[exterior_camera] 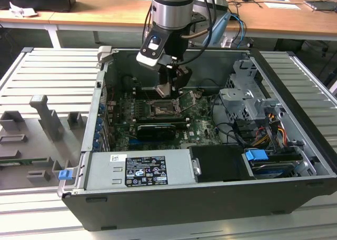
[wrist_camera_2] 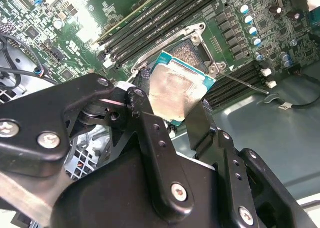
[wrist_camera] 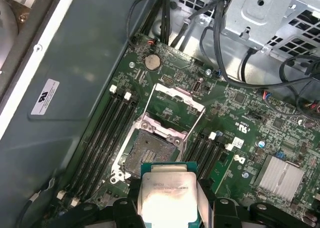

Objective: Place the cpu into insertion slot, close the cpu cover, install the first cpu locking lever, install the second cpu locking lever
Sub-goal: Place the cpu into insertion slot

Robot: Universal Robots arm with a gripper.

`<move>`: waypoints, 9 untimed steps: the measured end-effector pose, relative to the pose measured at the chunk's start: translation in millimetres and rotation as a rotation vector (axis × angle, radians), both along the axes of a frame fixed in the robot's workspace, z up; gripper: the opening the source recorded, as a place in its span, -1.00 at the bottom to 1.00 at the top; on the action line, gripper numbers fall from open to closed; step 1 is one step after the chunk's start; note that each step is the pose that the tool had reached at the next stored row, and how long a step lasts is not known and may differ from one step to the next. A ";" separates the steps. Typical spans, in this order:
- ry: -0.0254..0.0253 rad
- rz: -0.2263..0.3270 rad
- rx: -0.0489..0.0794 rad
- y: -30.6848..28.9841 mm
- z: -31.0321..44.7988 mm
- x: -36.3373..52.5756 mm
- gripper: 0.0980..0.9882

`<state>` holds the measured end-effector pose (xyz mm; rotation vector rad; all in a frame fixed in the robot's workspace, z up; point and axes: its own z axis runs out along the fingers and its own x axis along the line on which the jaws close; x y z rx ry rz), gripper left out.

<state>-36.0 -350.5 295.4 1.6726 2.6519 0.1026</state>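
Black tool point(wrist_camera_2: 172, 113) clamps silvery square cpu point(wrist_camera_2: 177, 88) edgewise over dark square insertion slot point(wrist_camera: 147, 155); silvery cpu cover point(wrist_camera: 177, 105) open, clearing entry.

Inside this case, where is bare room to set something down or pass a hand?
The tool holds the cpu near the open slot, cover swung back. A bare case panel borders the memory slots. Cables crowd the drive cage side.

An open computer case point(exterior_camera: 174, 206) is shown on a ribbed metal table point(exterior_camera: 58, 74); a grey power supply point(exterior_camera: 139, 169), drive cage point(exterior_camera: 247, 98) and green motherboard point(wrist_camera: 225, 113) are housed inside.
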 end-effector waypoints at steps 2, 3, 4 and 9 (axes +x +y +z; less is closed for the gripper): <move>0.0000 -0.008 0.000 0.0 -0.2 0.0 -0.03; 0.0000 -0.010 0.000 0.0 -0.3 0.0 -0.03; 0.0000 -0.017 0.000 0.0 -0.5 0.0 -0.03; 0.0000 -0.054 0.000 0.0 -1.7 0.0 -0.03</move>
